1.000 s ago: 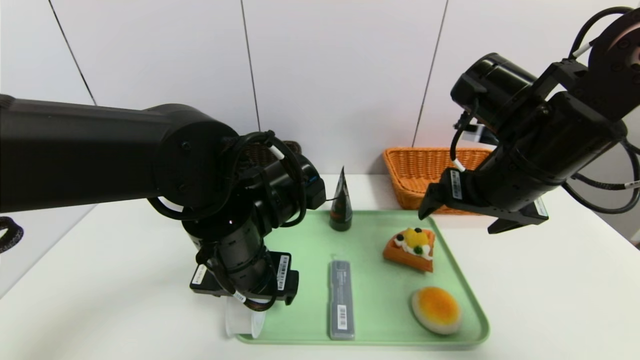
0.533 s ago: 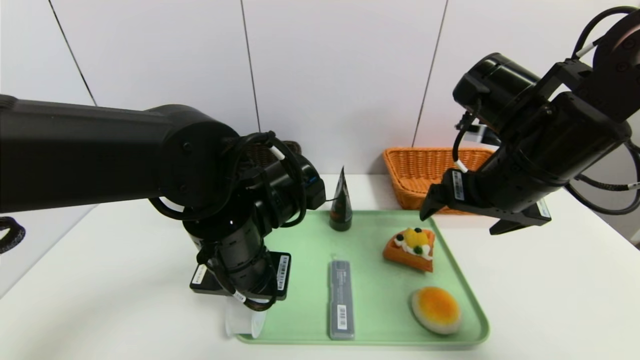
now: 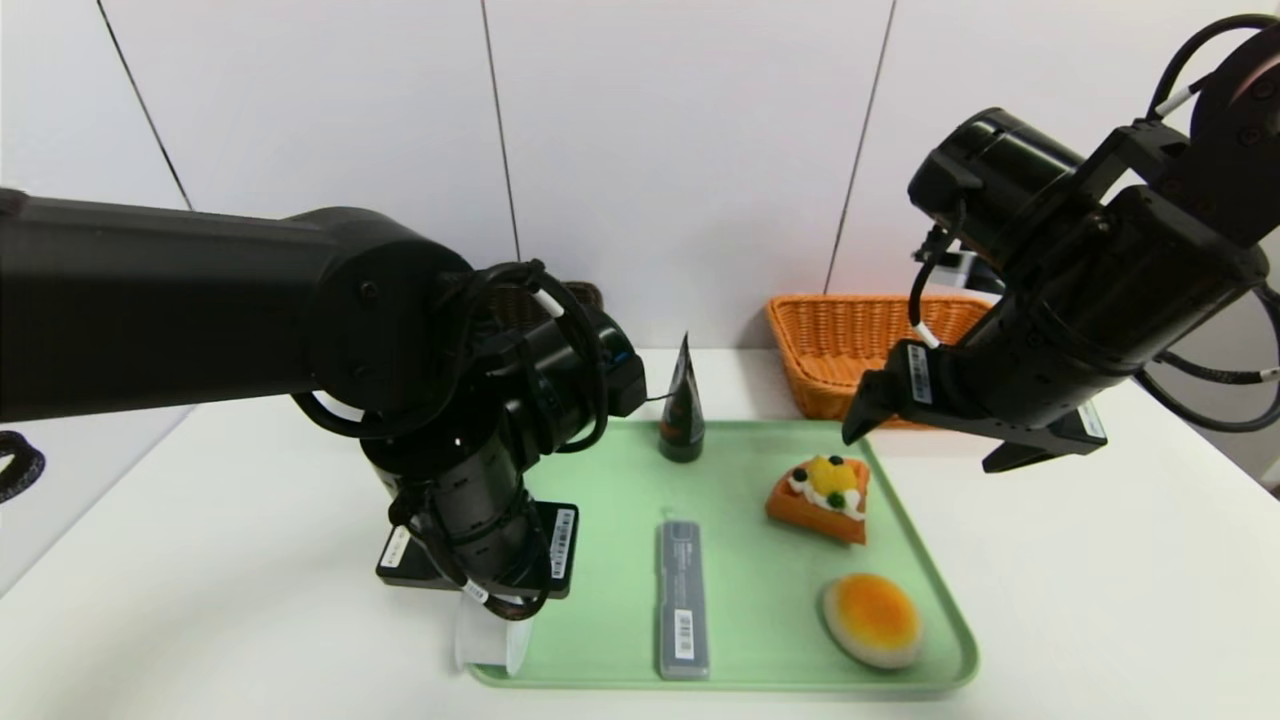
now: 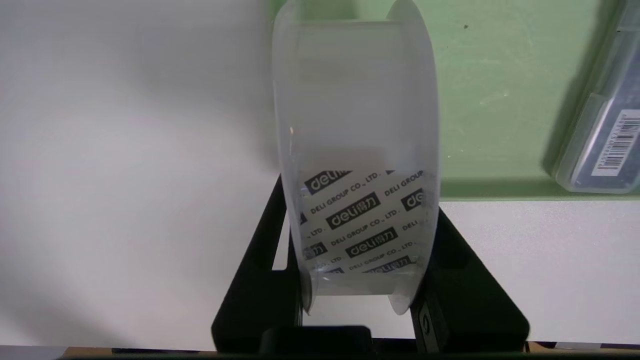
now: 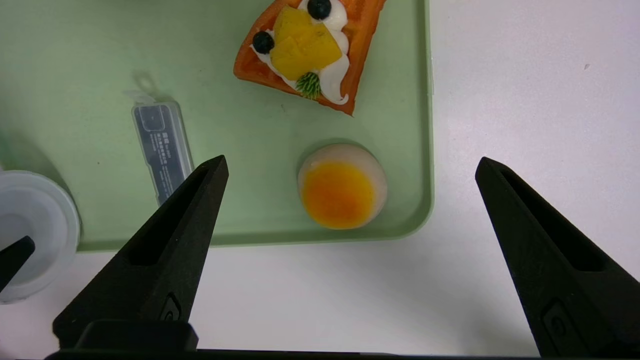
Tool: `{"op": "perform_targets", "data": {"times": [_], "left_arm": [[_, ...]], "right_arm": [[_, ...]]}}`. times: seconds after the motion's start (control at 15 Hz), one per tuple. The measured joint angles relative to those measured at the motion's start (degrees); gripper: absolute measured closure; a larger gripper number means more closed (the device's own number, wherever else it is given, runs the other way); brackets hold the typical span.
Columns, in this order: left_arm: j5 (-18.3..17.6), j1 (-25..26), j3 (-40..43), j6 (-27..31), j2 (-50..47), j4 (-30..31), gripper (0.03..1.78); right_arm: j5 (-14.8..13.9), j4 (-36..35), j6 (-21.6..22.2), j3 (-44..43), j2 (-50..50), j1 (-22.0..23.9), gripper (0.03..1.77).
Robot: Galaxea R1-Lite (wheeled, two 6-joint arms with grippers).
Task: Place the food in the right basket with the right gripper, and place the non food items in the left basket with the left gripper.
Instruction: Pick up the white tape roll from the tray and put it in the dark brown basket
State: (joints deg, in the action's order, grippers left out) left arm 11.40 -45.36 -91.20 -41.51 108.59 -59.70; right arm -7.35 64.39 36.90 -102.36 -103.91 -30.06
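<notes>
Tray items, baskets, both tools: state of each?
tape roll: gripped, near-left tray corner
left tool: closed on tape roll
right tool: open, no item held
grey case: lying flat
cone tube: upright
waffle: cream side up
bun: orange side up
orange basket: upright
dark basket: mostly hidden

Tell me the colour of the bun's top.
The bun's top is orange-yellow, clearest in the right wrist view.
</notes>
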Motion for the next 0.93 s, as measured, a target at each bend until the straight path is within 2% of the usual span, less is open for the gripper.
{"op": "perform_targets", "data": {"times": [0.27,0.53,0.8,0.93], "left_arm": [[-3.52,-0.48,-5.3,0.74,-3.19,-0.11,1.24],[-3.6,0.13,-14.84,3.34,-8.22,-0.35,1.24],[-0.84,7.58,-20.13,10.25,-11.93,0.49,1.24],[0.06,13.34,-21.21,15.19,-12.23,4.39,1.24]], "right_arm": [[0.0,-0.04,0.13,0.22,1.27,-0.04,0.09],[-0.02,-0.23,0.09,0.3,3.3,-0.83,0.09],[-0.13,-0.41,0.48,0.18,4.55,-0.65,0.09],[-0.15,-0.45,0.63,0.09,4.6,-0.61,0.09]]}}
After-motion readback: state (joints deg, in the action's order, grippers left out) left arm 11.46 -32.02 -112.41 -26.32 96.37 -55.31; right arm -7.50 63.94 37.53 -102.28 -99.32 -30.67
